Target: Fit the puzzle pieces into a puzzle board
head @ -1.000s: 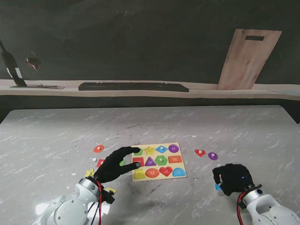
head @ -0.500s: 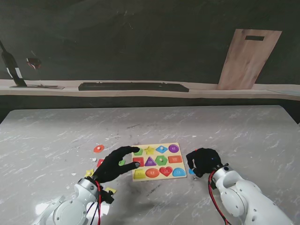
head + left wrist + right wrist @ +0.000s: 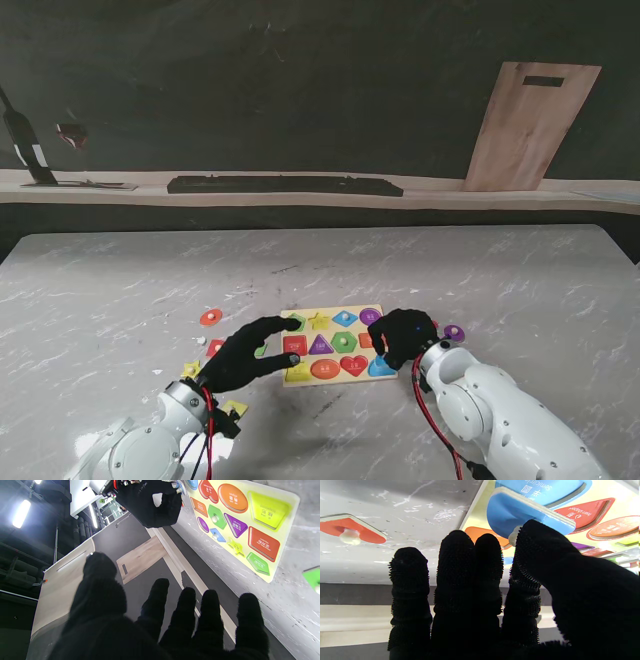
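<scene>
While the right hand (image 3: 402, 336) hangs over the right edge of the puzzle board (image 3: 337, 380), it grips a blue half-round piece (image 3: 520, 512) by its small white knob, thumb & forefinger pinched on it; the piece sits tilted just over the board's blue semicircle slot (image 3: 545, 488), nearest-right corner, not yet seated; the other three fingers (image 3: 456, 562) point straight, close together. The yellow board lies on the grey marble table (image 3: 120, 280) near me, roughly centre; its slots show coloured shapes, incl. a red heart (image 3: 353, 364), orange oval (image 3: 325, 369), purple triangle (image 3: 320, 346), green hexagon (image 3: 344, 341), blue diamond (image 3: 345, 318), yellow star (image 3: 319, 321). The left hand (image 3: 247, 352) hovers over the board's left edge, fingers spread, holding nothing, forefinger tip at the red square (image 3: 294, 344). Loose pieces on the table: an orange-red disc (image 3: 210, 317) left of the board, a purple disc (image 3: 454, 332) to the right, a red heart piece (image 3: 350, 528) beside the right hand in the wrist view, a green piece (image 3: 312, 577) by the left hand; small yellow & red bits near the left wrist are too hidden to name.
</scene>
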{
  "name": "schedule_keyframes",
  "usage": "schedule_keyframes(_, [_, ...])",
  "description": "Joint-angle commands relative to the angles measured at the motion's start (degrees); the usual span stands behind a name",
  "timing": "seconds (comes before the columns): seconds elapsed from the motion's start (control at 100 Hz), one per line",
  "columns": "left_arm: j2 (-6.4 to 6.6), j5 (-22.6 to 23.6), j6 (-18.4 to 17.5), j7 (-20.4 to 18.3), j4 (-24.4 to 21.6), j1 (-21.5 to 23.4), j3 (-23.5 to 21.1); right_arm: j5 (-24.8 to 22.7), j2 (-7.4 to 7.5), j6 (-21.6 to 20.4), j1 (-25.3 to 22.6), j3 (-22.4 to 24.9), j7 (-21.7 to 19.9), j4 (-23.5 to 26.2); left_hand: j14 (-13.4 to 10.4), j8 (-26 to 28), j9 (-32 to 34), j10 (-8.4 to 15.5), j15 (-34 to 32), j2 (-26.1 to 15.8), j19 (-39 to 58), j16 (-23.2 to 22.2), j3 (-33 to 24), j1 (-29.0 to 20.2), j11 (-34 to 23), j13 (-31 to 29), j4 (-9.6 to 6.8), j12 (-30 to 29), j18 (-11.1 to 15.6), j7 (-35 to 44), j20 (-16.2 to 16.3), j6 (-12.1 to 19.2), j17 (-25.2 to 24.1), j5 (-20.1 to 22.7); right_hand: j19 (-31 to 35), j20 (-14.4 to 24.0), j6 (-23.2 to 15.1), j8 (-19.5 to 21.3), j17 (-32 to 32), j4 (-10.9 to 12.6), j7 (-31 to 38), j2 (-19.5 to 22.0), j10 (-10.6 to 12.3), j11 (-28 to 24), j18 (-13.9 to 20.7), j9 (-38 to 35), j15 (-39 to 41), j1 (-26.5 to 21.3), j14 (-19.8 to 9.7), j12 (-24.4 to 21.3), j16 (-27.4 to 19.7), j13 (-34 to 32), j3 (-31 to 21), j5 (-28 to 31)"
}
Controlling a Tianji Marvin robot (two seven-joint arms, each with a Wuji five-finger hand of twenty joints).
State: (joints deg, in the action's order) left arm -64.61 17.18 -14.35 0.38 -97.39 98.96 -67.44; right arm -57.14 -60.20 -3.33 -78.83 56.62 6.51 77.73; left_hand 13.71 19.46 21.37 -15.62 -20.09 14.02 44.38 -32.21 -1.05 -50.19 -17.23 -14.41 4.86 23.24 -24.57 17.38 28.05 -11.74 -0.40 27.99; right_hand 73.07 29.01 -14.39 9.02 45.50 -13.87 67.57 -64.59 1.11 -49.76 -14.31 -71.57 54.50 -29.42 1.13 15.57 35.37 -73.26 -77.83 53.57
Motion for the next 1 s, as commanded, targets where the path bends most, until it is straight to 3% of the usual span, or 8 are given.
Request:
schedule_keyframes(0.0, [0.48,-0.38,-1.22,-1.13,0.34,-0.18,-0.09,-0.21,-0.51,0.43,-0.02,-0.69,-0.15,-0.21,-1.73,-1.14,-1.88,0.89,2.09,1.43,-1.27,1.34,2.15,1.20,1.53,1.49,-2.37,-1.27,5.50,-1.76,0.00,2.10,-0.99,-2.31,2.34,-0.67,0.89,0.62,1.10,1.86,1.69,-0.31,-4.80,-1.82,-2.11,-3.42,1.93,-1.87,-0.81,-0.42,-0.08,-2.34,-1.46,2.52])
schedule_keyframes(0.27, [1.03,-1.93,-5.34,-3.47,1.38,-1.13,0.49,-0.54,-0.47,1.61,1.45,-3.35,0.10,-1.78,-2.95,-1.27,-3.05,1.64,4.66,3.02,-3.94,3.39,1.26,2.75,2.98,1.21,-2.64,-2.60,6.16,-2.29,-1.01,2.86,-0.62,-4.48,2.83,-0.80,1.42,0.49,1.16,2.12,1.60,-0.24,-5.22,-2.00,-2.51,-3.43,2.55,-1.92,-0.53,-0.50,-0.05,-2.28,-1.52,2.46])
schedule_keyframes(0.64, [0.83,-2.55,-5.78,-2.63,0.18,0.00,0.06,-1.24,-0.44,3.77,3.72,-7.54,0.54,-3.76,-2.29,-1.26,-2.54,1.63,4.20,2.05,-4.42,2.89,1.02,2.51,2.60,0.78,-2.54,-2.53,5.74,-1.93,-0.60,2.86,-0.22,-3.97,3.43,-0.97,2.37,0.41,1.61,2.50,1.74,-0.27,-5.61,-2.38,-2.98,-3.68,3.53,-1.86,-0.29,-0.51,0.05,-2.32,-1.74,2.70])
schedule_keyframes(0.99, [0.60,-1.91,-5.46,-1.40,-0.41,0.61,-0.42,-2.11,-0.16,4.31,1.77,-6.45,-0.29,-2.19,-2.28,-1.21,-2.36,1.61,3.81,1.55,-4.50,2.47,1.19,2.25,2.31,0.74,-2.43,-2.31,5.53,-1.60,0.10,2.84,-0.09,-3.69,3.96,-0.99,2.82,0.28,1.63,2.56,1.87,-0.76,-5.90,-2.67,-3.34,-3.89,4.51,-1.76,-0.02,-0.62,0.20,-2.28,-2.02,2.94])
